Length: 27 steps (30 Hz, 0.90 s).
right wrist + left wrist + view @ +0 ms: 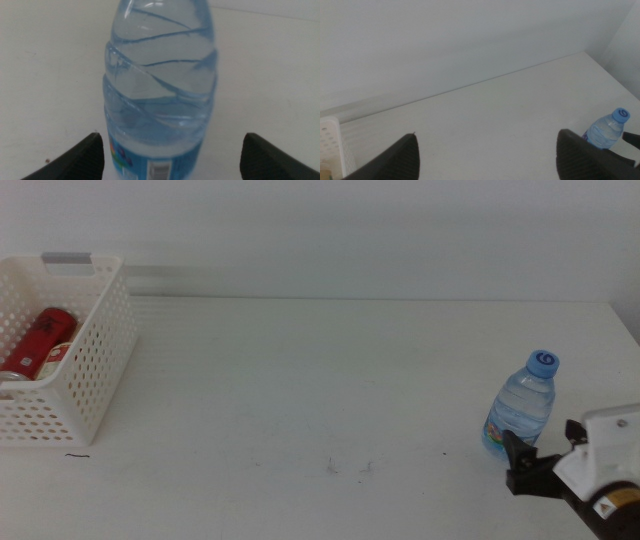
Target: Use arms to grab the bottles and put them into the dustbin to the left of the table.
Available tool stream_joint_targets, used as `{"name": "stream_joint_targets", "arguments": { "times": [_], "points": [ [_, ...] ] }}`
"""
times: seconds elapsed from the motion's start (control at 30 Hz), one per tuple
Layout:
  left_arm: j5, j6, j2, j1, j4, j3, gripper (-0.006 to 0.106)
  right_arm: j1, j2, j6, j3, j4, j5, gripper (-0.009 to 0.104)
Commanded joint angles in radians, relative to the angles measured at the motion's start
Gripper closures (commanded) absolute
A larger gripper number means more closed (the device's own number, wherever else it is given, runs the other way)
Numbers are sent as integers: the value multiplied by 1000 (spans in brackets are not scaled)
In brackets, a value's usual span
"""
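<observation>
1. I had the right gripper (525, 463) low at the table's (300, 400) near right corner, its dark jaws spread wide and holding nothing.
2. The water bottle (522, 408) stood upright just beyond those jaws, blue cap (543, 362) on top; from the middle view I could not tell whether a jaw tip touched its base.
3. On the right wrist camera, the water bottle (160, 85) filled the picture between the two jaws, with white table showing on both sides of it, so the jaws were clear of its body.
4. The left gripper (485, 155) was out of the middle view; its wrist camera showed both jaws parted with only bare tabletop between them, high above the table.
5. That same camera caught the water bottle (607, 131) far off, near the table's corner.
6. At the table's left end sat the white dustbin (95, 370), perforated walls, with a red can (38, 343) lying inside it.
</observation>
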Motion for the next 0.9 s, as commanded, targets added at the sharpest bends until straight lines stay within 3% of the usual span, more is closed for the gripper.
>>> {"name": "stream_joint_targets", "arguments": {
  "times": [0.0,0.4,0.47,0.5,0.67,0.87],
  "points": [
    [-12,-2,-2,-2,-4,-2,7,-3,38,0,-34,3,-19,2],
    [-12,-2,-2,-2,-4,-2,7,-3,182,-10,-168,3,-32,4],
    [-12,-2,-2,-2,-4,-2,7,-3,184,-13,-173,14,-32,15],
    [-12,-2,-2,-2,-4,-2,7,-3,184,-19,-173,19,-32,25],
    [-12,-2,-2,-2,-4,-2,7,-3,184,-47,-174,25,-32,98],
    [-12,-2,-2,-2,-4,-2,7,78,182,-45,-298,0,76,97]
  ]
}}
